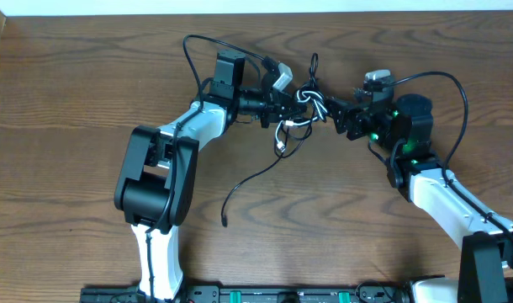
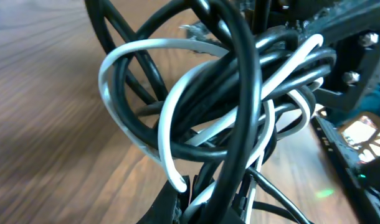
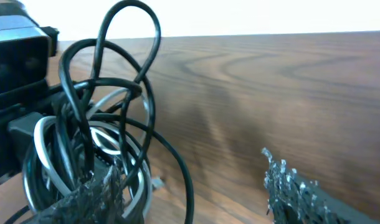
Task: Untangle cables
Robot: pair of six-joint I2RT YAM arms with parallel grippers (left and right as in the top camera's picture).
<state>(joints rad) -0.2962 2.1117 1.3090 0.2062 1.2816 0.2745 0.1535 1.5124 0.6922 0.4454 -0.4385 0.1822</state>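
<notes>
The cables (image 1: 300, 108) form a tight black-and-white knot of loops

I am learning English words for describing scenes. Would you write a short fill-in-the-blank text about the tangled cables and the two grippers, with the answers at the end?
1. The cables form one tangle of several black cords and one ____ cord.
2. The left gripper is ____ on the tangle.
3. The jaws of the right gripper stand ____.
4. The loose black end lies on the table, on the robot's ____ side.

Answers: white; shut; open; left
</notes>
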